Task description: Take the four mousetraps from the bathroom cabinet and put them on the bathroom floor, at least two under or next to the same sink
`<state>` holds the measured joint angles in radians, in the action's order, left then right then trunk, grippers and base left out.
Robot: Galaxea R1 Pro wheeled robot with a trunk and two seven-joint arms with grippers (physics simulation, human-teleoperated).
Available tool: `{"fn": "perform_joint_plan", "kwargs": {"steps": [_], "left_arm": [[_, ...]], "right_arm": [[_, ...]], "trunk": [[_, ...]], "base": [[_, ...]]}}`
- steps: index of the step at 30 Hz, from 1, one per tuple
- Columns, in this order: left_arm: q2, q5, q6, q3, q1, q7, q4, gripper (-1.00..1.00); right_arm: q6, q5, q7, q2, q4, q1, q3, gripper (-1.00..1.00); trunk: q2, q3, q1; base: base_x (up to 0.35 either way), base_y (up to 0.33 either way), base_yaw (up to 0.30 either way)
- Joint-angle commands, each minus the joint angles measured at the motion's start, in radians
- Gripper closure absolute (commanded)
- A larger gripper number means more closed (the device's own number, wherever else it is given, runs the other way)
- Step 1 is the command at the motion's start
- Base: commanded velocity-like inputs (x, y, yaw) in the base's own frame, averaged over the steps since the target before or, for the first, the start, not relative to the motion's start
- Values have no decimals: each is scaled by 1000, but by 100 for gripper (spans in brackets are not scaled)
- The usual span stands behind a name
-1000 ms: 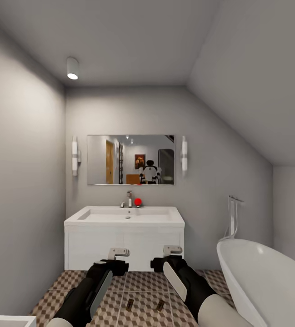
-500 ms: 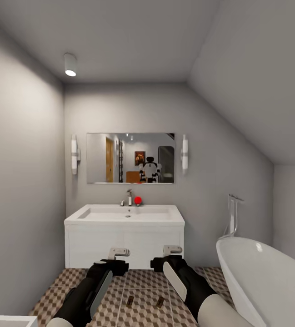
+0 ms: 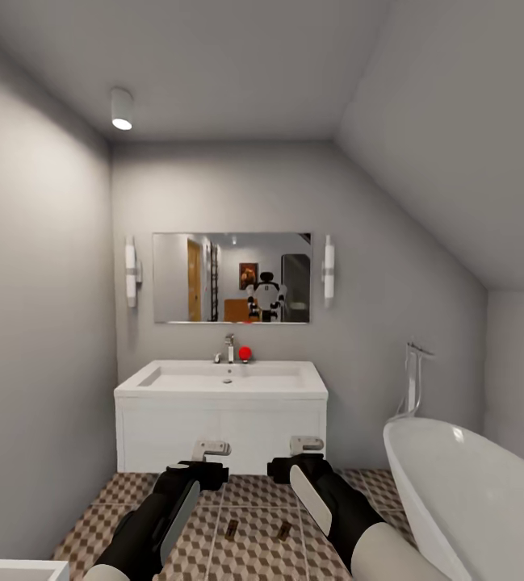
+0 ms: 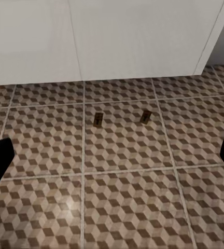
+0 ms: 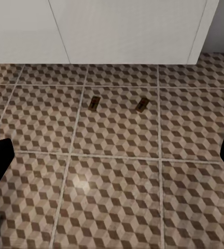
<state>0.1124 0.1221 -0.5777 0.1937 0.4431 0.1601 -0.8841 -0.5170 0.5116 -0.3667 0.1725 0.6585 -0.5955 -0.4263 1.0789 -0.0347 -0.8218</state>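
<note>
A white vanity (image 3: 221, 436) with a sink closes the far end of the bathroom floor (image 3: 253, 549), a mirror (image 3: 231, 277) above it and a white bathtub (image 3: 463, 500) bulging in along the right. 2 mousetraps lie on the tiles before the vanity, one (image 3: 231, 529) beside the other (image 3: 283, 530), apart. Left claw (image 3: 211, 449) and right claw (image 3: 306, 444) hang above them, both spread wide and holding nothing. Bare tile stretches between wall and tub.

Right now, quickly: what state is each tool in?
Left tool: open, holding nothing.
Right tool: open, holding nothing.
</note>
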Motion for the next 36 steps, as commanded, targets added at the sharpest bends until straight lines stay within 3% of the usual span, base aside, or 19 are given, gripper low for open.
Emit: {"fn": "perform_joint_plan", "kwargs": {"steps": [1, 36], "left_arm": [[0, 10, -4, 3, 0, 9, -1, -100], [0, 10, -4, 4, 0, 8, -1, -100]], "right_arm": [[-2, 10, -10, -1, 1, 0, -5, -100], [-3, 10, -11, -1, 1, 0, -5, -100]], "trunk": [[-7, -1, 4], [-252, -54, 138]], "base": [[0, 0, 0], [0, 0, 0]]}}
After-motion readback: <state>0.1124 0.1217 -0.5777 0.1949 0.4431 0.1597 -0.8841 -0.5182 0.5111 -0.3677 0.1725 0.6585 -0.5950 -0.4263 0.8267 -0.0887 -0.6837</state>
